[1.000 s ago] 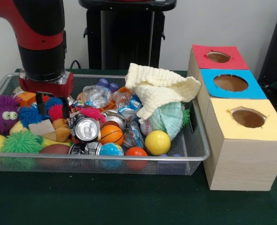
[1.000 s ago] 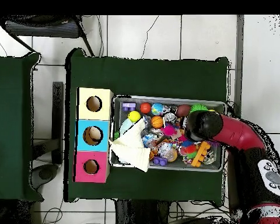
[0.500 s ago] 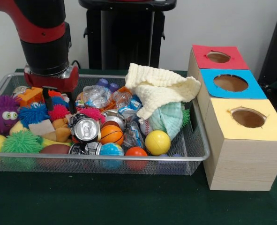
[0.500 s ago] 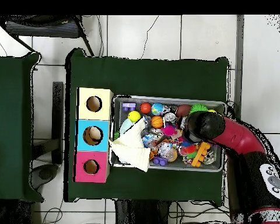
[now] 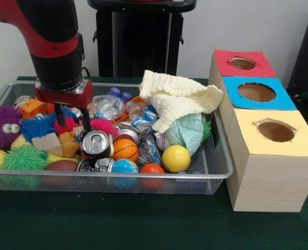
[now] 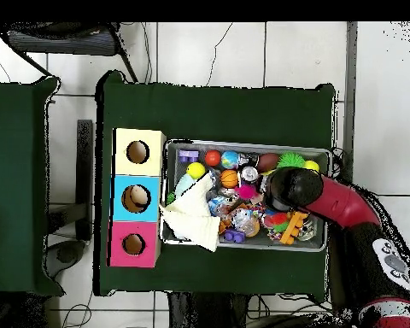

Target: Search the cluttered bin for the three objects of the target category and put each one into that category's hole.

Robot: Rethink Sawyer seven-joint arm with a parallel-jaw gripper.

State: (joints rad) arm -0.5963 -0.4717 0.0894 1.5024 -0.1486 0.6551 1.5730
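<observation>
My gripper hangs open in the left half of the wire bin, its two black fingers over pink and blue spiky toys. Nothing is between them. Just right of and below the fingers lies a crushed silver can. Beside it are an orange basketball, a yellow ball and a small red ball. From overhead the arm covers the gripper and the bin's right part. The holed boxes are red, blue and yellow.
A cream cloth is heaped over a mint cloth at the bin's right. A purple fuzzy toy and a green spiky ball sit at the left. The boxes stand against the bin's side.
The gripper has shifted rightward in the front view, from over the blue spiky toy to beside the crushed can. It has stayed open and empty.
</observation>
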